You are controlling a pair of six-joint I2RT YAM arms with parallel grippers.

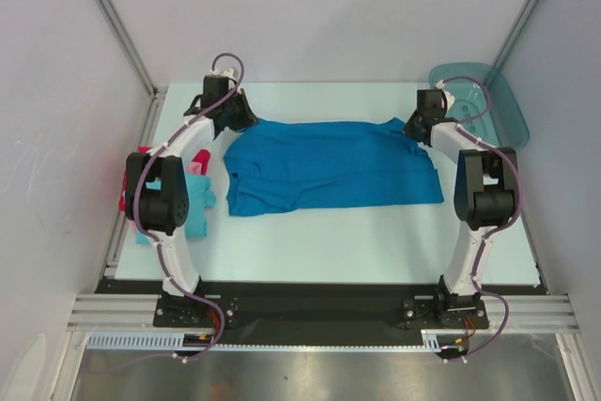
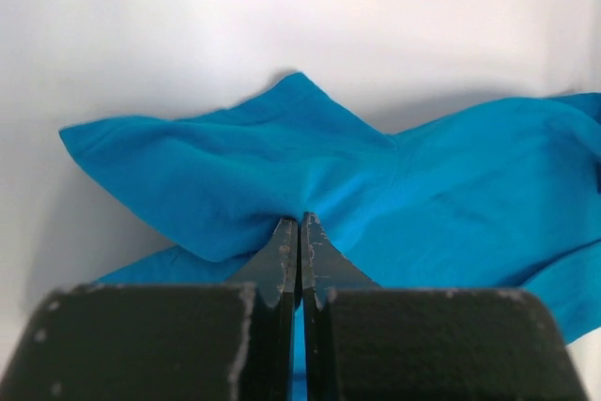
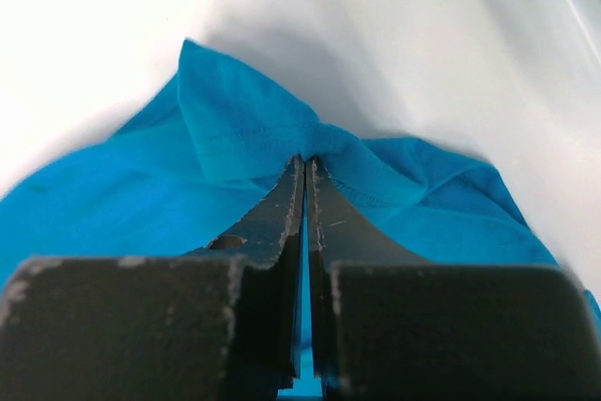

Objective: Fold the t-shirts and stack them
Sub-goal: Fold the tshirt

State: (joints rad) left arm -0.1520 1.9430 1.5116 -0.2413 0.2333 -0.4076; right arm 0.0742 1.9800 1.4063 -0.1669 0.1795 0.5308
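The medium blue t-shirt (image 1: 329,166) lies spread across the middle of the white table. My left gripper (image 1: 237,117) is at its far left corner, shut on a pinch of the blue cloth (image 2: 235,176). My right gripper (image 1: 413,127) is at its far right corner, shut on a fold of the same shirt (image 3: 244,129). A light turquoise shirt (image 1: 197,218), a pink shirt (image 1: 199,161) and a red shirt (image 1: 127,190) lie bunched at the table's left edge, partly hidden by my left arm.
A teal translucent plastic tray (image 1: 484,100) leans at the far right corner. White walls close in the table on the left, back and right. Bare table surface (image 1: 329,241) lies between the blue shirt and the arm bases.
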